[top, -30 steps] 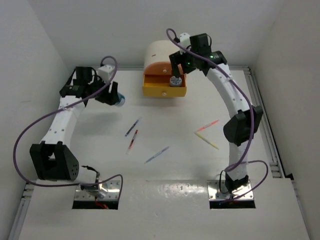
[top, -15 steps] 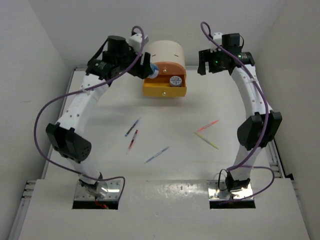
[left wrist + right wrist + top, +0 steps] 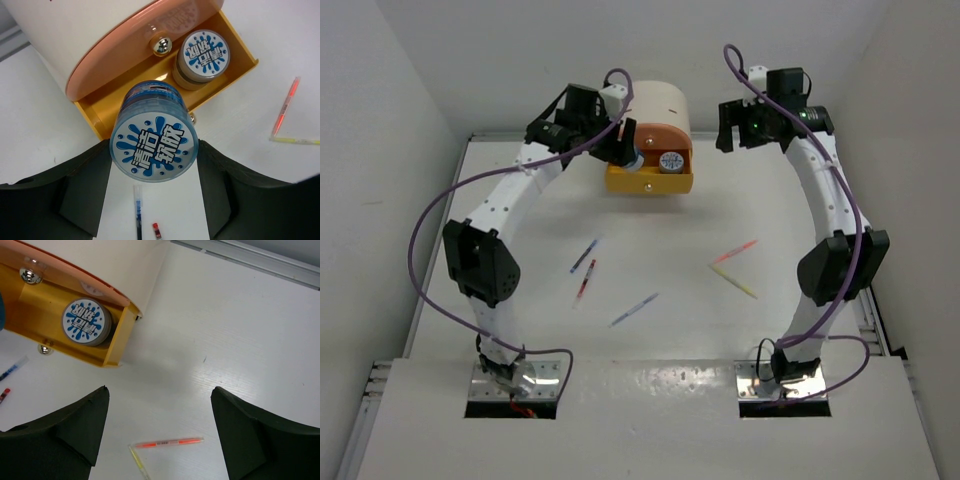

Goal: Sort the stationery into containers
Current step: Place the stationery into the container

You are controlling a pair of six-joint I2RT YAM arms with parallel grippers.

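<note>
My left gripper [image 3: 628,152] is shut on a round blue-white piece [image 3: 154,145] and holds it above the left part of the open yellow drawer [image 3: 95,117]. A second round piece [image 3: 202,57] lies in that drawer, below the orange drawer front [image 3: 120,55]. It also shows in the right wrist view [image 3: 83,322]. My right gripper [image 3: 160,390] is open and empty, right of the cream box [image 3: 655,100]. On the table lie a blue pen [image 3: 586,254], a red pen [image 3: 585,281], a blue-purple pen [image 3: 634,309], a pink stick [image 3: 734,251] and a yellow stick [image 3: 734,281].
The cream box stands at the back middle against the wall. White walls close in the table on the left, back and right. A metal rail [image 3: 845,230] runs along the right edge. Purple cables loop from both arms.
My left arm has swung right and back, carrying the round piece from the left of the table to above the yellow drawer. My right gripper left a round piece in the drawer and drew off right.
</note>
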